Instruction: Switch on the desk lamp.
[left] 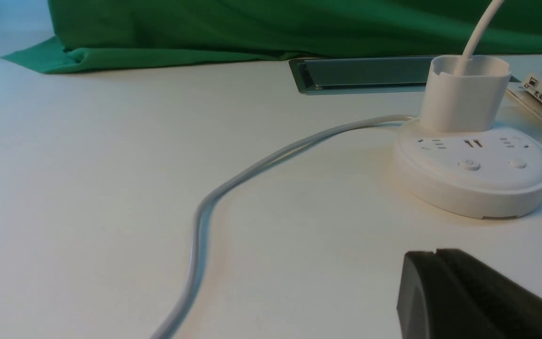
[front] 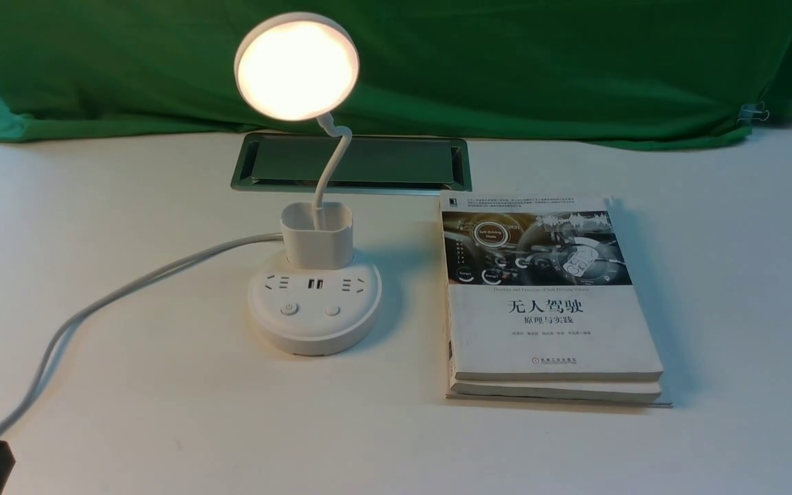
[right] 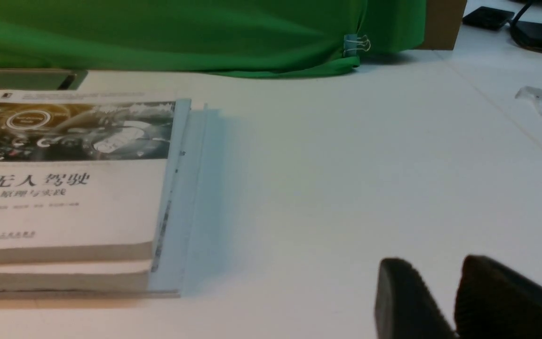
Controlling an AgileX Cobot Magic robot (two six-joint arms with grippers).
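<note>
My left hand (left: 438, 256): matte black, blunt rounded fingers, thin seam between. Right hand (right: 459, 282): same black, rounded tips, soft-looking pads.

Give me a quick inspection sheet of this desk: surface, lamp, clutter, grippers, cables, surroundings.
Surface: white table, with a metal-rimmed hatch set into it behind the lamp.
Job's things: lamp standing upright, its head glowing, so it is already on; two buttons on the base.
Clutter: two stacked books lying to the right of the lamp, apart from it.
Grippers: left gripper shut, holding nothing, low over the table short of the base; right gripper slightly open, empty, right of the books.
Cables: lamp cord trails off to the left.
Surroundings: green cloth backdrop, held by a binder clip.
</note>
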